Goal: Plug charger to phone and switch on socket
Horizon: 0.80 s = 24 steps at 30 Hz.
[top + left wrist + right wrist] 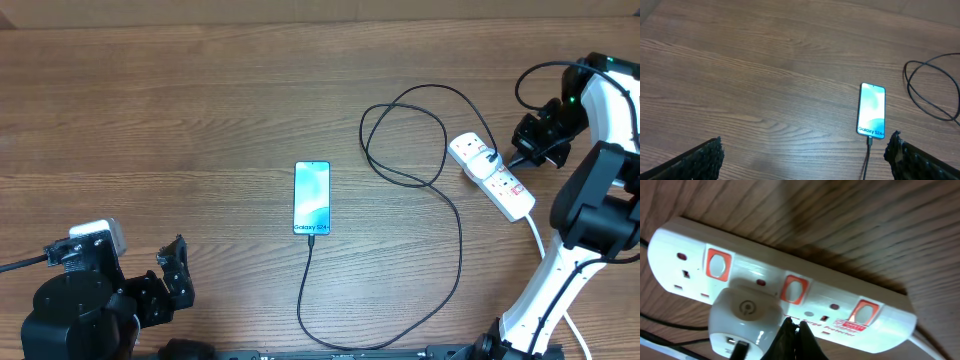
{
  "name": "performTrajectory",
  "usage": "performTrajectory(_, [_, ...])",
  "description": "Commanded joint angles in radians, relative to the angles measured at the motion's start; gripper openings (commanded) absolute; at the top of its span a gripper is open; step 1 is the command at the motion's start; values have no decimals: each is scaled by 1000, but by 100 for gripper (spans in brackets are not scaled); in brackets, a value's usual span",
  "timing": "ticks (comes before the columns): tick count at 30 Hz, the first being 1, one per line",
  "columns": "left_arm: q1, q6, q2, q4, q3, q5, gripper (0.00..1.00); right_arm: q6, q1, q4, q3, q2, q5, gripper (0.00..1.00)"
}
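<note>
The phone (312,198) lies screen up at the table's middle, with "Galaxy S24" on its light blue screen; it also shows in the left wrist view (871,110). The black charger cable (455,215) is plugged into the phone's near end and loops back to a white adapter (742,312) in the socket (490,175). The socket (790,287) has orange-red switches. My right gripper (796,326) is shut, its tips on the strip beside the adapter, just below the middle switch. My left gripper (802,152) is open and empty, near the front left.
The socket's thick white cord (540,240) runs toward the right arm's base. The charger cable makes a wide loop (405,140) between phone and socket. The left arm's wrist and gripper fill the front left corner.
</note>
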Motion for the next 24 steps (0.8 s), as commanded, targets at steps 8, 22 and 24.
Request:
performTrajectory(8, [0, -10, -2, 3, -4, -13, 100, -11, 21, 8, -5, 2, 0, 4])
performTrajectory(22, [0, -10, -2, 4, -4, -13, 100, 90, 5, -34, 48, -143, 148, 4])
performTrajectory(24, [0, -10, -2, 3, -4, -13, 100, 102, 5, -68, 48, -228, 142, 4])
